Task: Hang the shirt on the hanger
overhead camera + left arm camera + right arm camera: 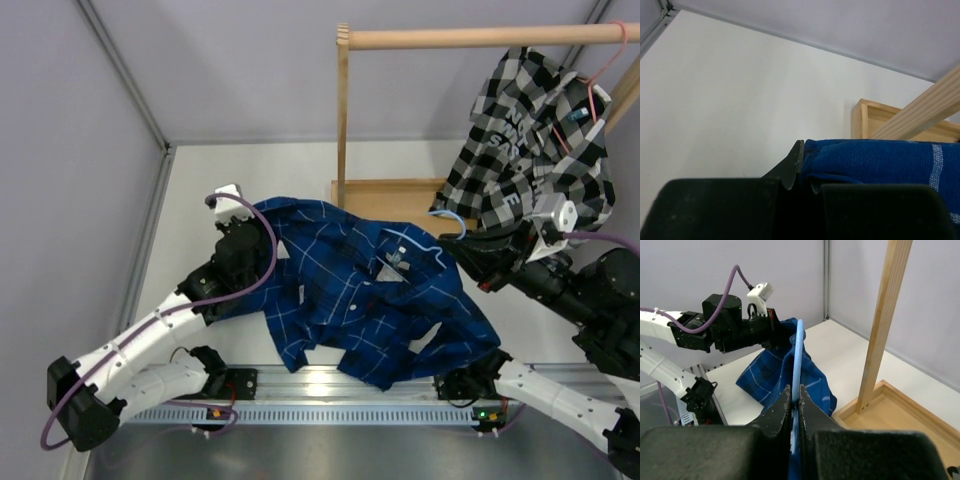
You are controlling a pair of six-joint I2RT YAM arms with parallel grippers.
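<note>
Royal-blue plaid shirt [350, 290], left edge pinched in left gripper [805, 167]. Light-blue wire hanger [798, 355], clamped in right gripper [795, 396], scene right.

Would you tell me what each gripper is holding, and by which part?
The left gripper pinches the shirt by a folded edge; the right gripper clamps the hanger by its wire.

shirt [340, 290]: blue plaid, rumpled, spread | hanger [799, 350]: light-blue wire, partly inside shirt

White links and black joints on left arm [132, 345] and right arm [556, 394], purple cables [272, 250], black end effector fingers [792, 167].
</note>
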